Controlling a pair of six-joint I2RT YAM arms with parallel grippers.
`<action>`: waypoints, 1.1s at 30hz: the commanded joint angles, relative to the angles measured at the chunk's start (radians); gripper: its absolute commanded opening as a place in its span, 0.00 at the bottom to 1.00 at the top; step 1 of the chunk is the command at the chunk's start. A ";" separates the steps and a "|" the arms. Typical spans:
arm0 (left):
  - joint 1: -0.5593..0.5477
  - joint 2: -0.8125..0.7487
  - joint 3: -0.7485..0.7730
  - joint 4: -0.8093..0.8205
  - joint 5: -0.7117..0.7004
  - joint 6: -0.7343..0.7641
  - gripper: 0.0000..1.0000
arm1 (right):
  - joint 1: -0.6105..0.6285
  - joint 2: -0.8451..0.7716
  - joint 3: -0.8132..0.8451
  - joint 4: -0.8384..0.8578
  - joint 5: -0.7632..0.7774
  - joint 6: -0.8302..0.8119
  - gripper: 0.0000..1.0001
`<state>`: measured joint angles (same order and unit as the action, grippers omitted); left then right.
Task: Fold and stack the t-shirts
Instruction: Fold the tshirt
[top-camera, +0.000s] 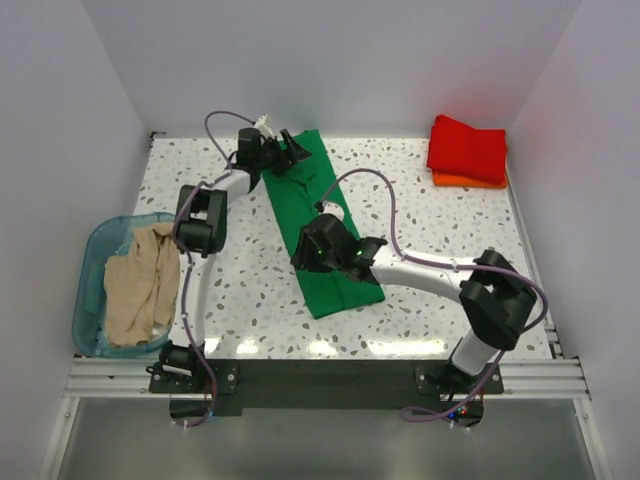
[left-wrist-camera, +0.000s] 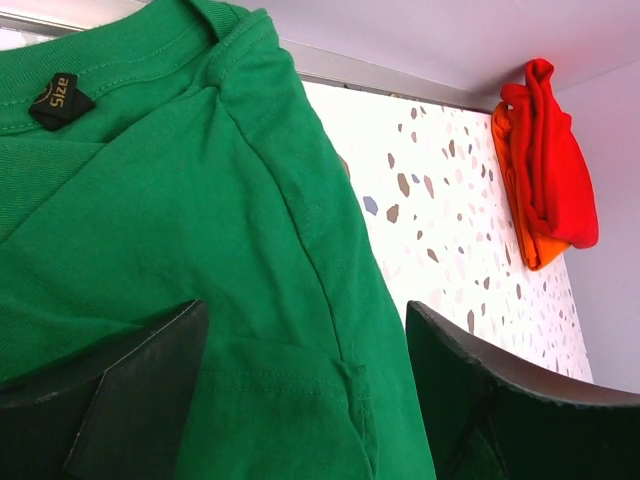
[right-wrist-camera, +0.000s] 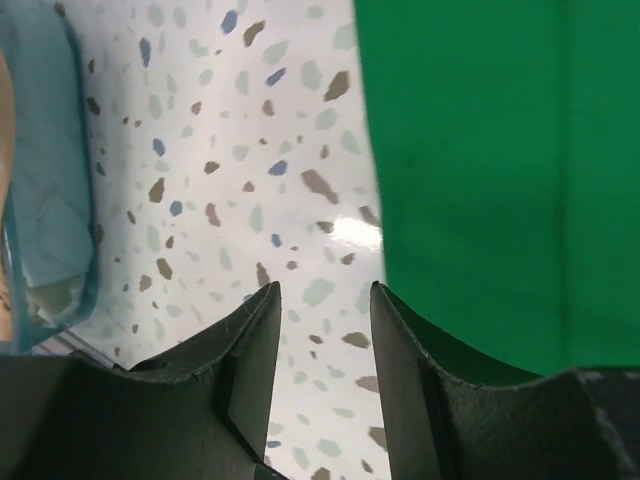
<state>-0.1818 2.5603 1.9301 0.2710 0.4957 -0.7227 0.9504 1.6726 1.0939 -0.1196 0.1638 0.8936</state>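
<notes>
**Desk** (top-camera: 440, 230): speckled white top, carrying every item below.

**Green t-shirt** (top-camera: 300, 190): is lying as a long folded strip, running from the upper centre of the overhead view down towards the lower centre. Its collar end, with a black size label, is filling the left of the left wrist view (left-wrist-camera: 180, 220).

**Left arm**: is reaching far across the desk to the strip's upper end, elbow bent at the left of the frame. **Left tool** (top-camera: 285, 152): is hanging over the collar end with its jaws spread wide (left-wrist-camera: 305, 320); cloth is showing between them, nothing pinched.

**Right arm**: is stretching from the lower right towards the centre, forearm low. **Right tool** (top-camera: 308, 255): is hovering at the strip's left edge, jaws partly apart (right-wrist-camera: 323, 295), gripping nothing; bare desk is showing in the gap.

**Red t-shirt** (top-camera: 468, 148): is sitting folded on the **orange t-shirt** (top-camera: 470, 181), upper right corner.

**Beige t-shirt** (top-camera: 140, 280): is lying crumpled in the **teal bin** (top-camera: 95, 260), lower left.
</notes>
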 joint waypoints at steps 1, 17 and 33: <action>0.016 -0.107 0.038 0.056 0.052 0.009 0.86 | -0.068 -0.094 -0.008 -0.152 0.071 -0.133 0.45; -0.132 -0.819 -0.811 -0.153 -0.423 -0.096 0.62 | -0.226 -0.163 -0.153 -0.328 0.216 -0.305 0.45; -0.613 -1.373 -1.468 -0.293 -0.735 -0.268 0.57 | -0.229 -0.300 -0.324 -0.290 0.138 -0.312 0.45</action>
<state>-0.7433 1.2301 0.4850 -0.0349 -0.1722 -0.9485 0.7216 1.4155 0.7876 -0.4450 0.3210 0.5934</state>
